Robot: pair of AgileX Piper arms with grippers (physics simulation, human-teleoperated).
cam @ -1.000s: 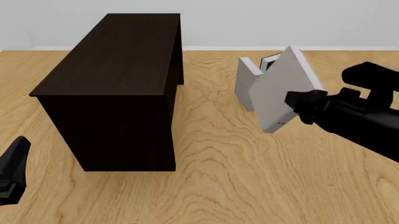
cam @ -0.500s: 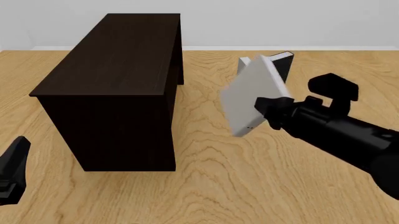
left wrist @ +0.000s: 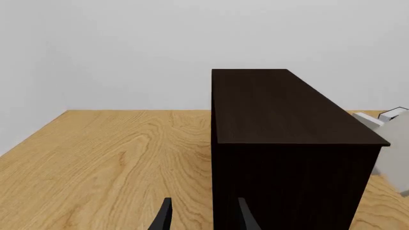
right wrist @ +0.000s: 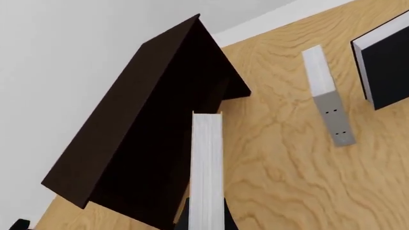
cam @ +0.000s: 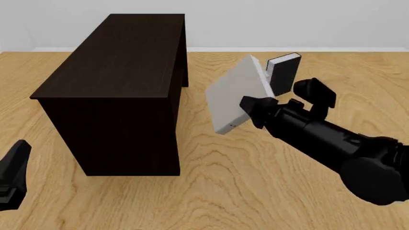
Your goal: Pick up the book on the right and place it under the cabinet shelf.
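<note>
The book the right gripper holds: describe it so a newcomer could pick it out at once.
Start at the big dark cabinet; to its right the right gripper holds up a thin light-grey book, tilted, off the table. Unlike the black-covered book standing behind it, it is plain grey and airborne.

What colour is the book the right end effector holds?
Plain light grey book, white page edges; front view shows it best.

Bright, even, flat render light; sharp focus; faint shadows; no glare.
</note>
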